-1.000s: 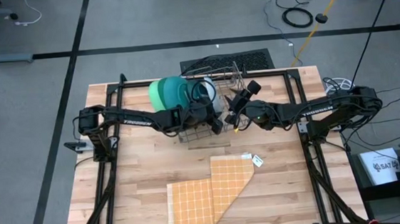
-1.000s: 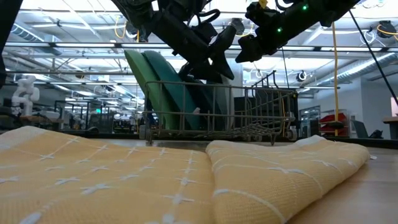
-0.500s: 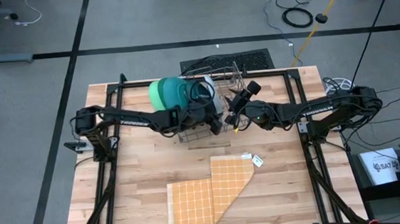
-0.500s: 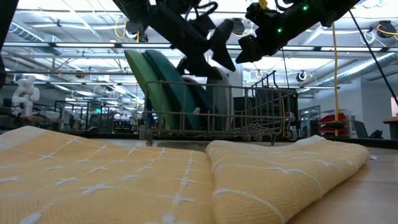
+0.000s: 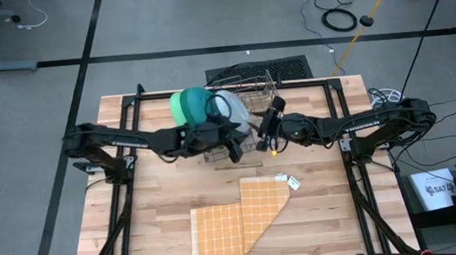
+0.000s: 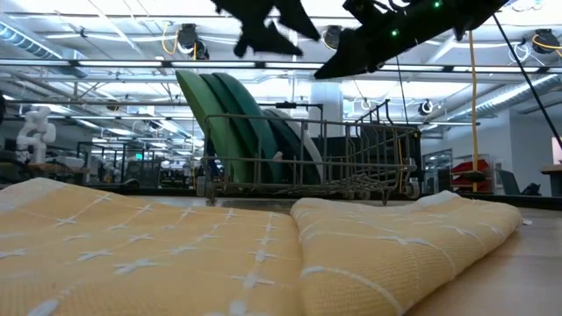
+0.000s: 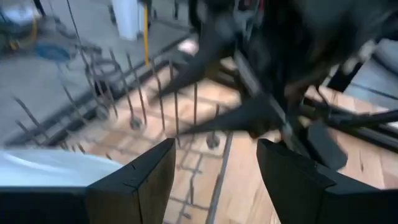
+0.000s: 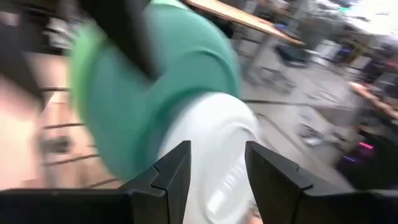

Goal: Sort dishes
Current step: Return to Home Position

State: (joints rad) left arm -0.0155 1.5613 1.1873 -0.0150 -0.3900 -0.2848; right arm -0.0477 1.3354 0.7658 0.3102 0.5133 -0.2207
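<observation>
Several plates stand on edge in the grey wire rack (image 5: pixel 247 89), held between its tines. From the left they run light green (image 6: pixel 195 118), green and teal (image 5: pixel 190 106), then dark, and a pale blue one (image 6: pixel 305 151) is at the right end. My left gripper (image 5: pixel 235 147) hovers open and empty above the rack's near side, high in the low view (image 6: pixel 263 25). My right gripper (image 5: pixel 264 137) is open and empty just right of the plates. It faces the pale blue plate (image 8: pixel 217 137) and the green ones (image 8: pixel 155 81).
The orange checked cloth (image 5: pixel 239 220) lies partly folded on the near half of the table and fills the low view's foreground (image 6: pixel 263 254). A small white tag (image 5: pixel 293 183) lies by its far right corner. The rack's right half (image 6: pixel 373 154) holds no plates.
My left gripper has risen from among the plates in the rack to well above them and drawn back a little toward the table's near edge. The pale blue plate now stands free at the right end of the row. My right gripper has shifted slightly toward the plates.
</observation>
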